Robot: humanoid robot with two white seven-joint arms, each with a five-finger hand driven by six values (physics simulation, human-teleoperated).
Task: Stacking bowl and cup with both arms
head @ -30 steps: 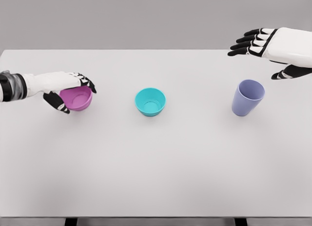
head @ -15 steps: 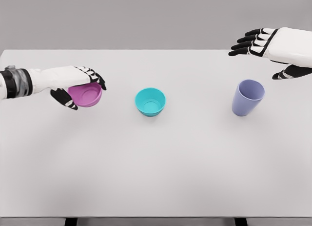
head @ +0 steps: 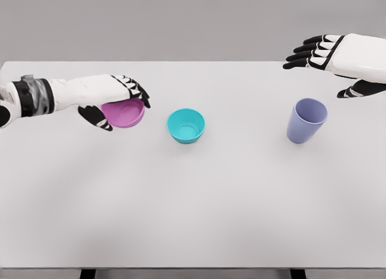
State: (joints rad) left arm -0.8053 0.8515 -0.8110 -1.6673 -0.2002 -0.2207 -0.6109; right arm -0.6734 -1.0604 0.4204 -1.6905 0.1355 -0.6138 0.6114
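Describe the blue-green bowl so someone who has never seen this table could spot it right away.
Start at the white table and look to its middle. The teal bowl sits there upright and by itself, between the pink bowl gripped by the left hand and the taller lavender cup on the right. It is the only teal thing, and no hand touches it.
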